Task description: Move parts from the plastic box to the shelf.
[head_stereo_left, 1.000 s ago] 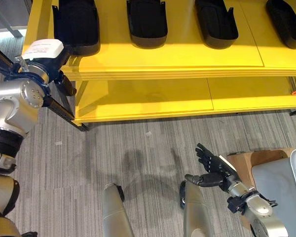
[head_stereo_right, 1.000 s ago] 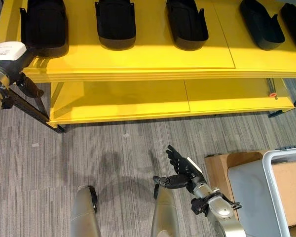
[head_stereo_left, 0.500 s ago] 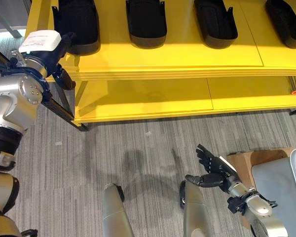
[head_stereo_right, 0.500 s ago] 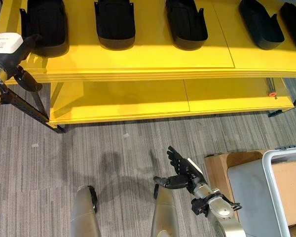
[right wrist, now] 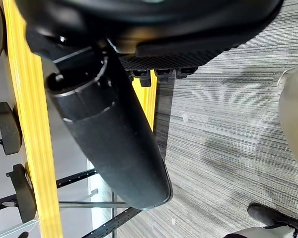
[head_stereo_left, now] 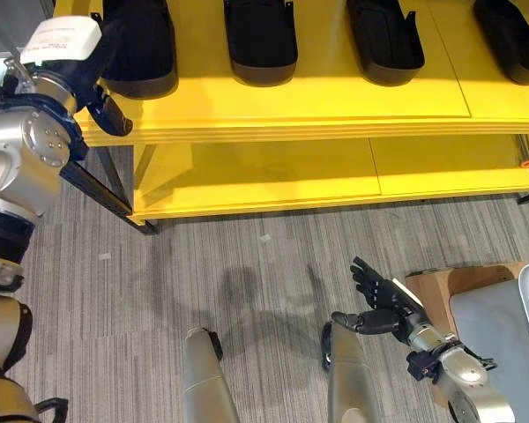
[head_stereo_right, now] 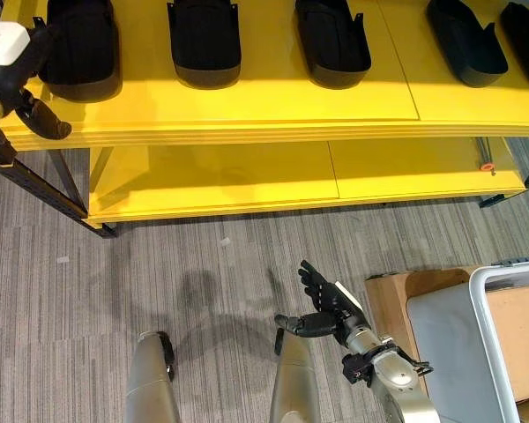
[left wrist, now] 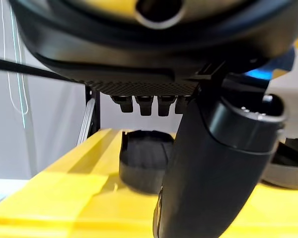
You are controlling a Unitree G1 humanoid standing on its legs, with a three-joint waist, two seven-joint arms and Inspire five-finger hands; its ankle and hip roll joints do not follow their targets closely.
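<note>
Left hand: fingers straight, holding nothing, at glossy yellow shelf edge; moulded black part just beyond. Right hand: fingers spread, empty, above ribbed grey carpet.

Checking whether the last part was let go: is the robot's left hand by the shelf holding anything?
Empty, it seems. The left hand is at the yellow shelf's corner, beside the leftmost black part, which rests on the shelf.
</note>
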